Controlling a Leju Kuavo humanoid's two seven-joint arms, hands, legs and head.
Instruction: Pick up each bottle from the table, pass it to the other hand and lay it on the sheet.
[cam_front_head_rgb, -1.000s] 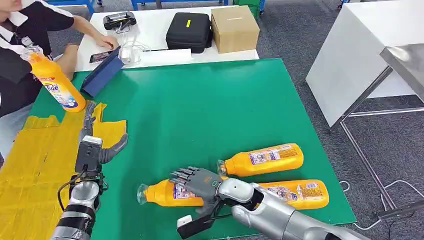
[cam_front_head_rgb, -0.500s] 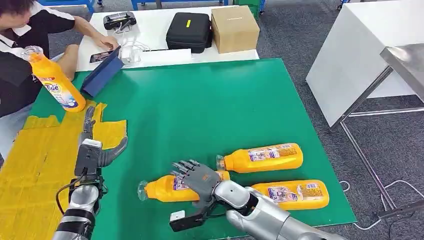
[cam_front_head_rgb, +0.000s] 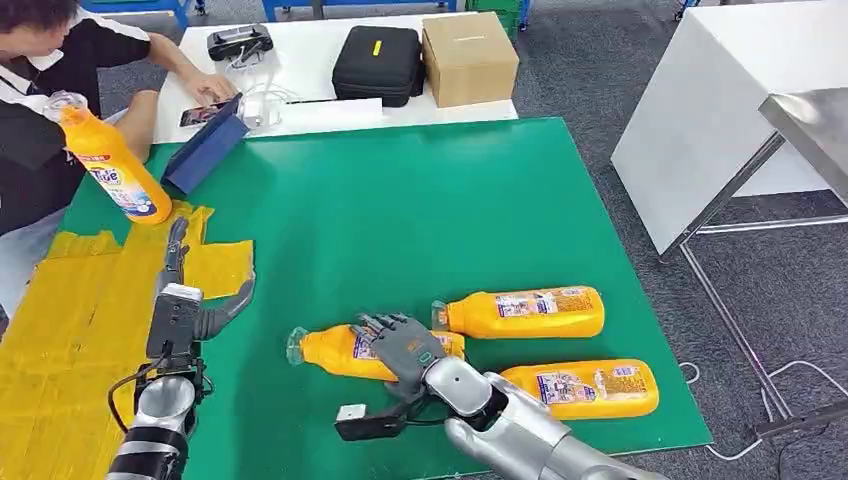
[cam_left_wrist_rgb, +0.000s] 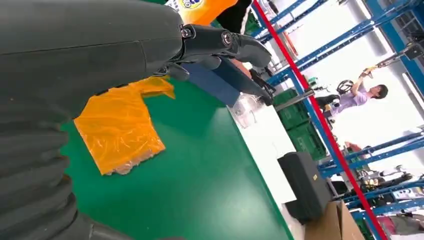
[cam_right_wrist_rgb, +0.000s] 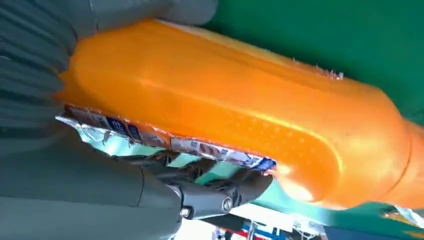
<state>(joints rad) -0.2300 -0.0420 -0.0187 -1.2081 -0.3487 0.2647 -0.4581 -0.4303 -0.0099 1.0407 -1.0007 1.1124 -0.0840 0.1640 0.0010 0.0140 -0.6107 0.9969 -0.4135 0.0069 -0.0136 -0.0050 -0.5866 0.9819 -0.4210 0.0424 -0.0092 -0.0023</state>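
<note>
Three orange bottles lie at the near right of the green table (cam_front_head_rgb: 400, 200). My right hand (cam_front_head_rgb: 402, 347) grips the leftmost bottle (cam_front_head_rgb: 335, 352) around its middle; in the right wrist view this bottle (cam_right_wrist_rgb: 225, 115) sits between the thumb and the dark fingers (cam_right_wrist_rgb: 210, 195). The other two bottles (cam_front_head_rgb: 520, 312) (cam_front_head_rgb: 585, 388) lie just to its right. My left hand (cam_front_head_rgb: 185, 300) is open, its fingers (cam_left_wrist_rgb: 220, 42) stretched out at the edge of the yellow sheet (cam_front_head_rgb: 70, 320). A fourth orange bottle (cam_front_head_rgb: 110, 165) stands at the sheet's far corner, beside a person.
A person (cam_front_head_rgb: 40, 60) sits at the far left, one hand on a phone. A blue tablet case (cam_front_head_rgb: 205, 145) stands at the table's far left edge. Behind it a white table carries a black case (cam_front_head_rgb: 378, 62) and a cardboard box (cam_front_head_rgb: 468, 55). Another white table (cam_front_head_rgb: 720, 110) stands to the right.
My right hand has closed around the leftmost bottle and shifted it a little away from the front edge, turning its neck. The left hand has barely moved.
</note>
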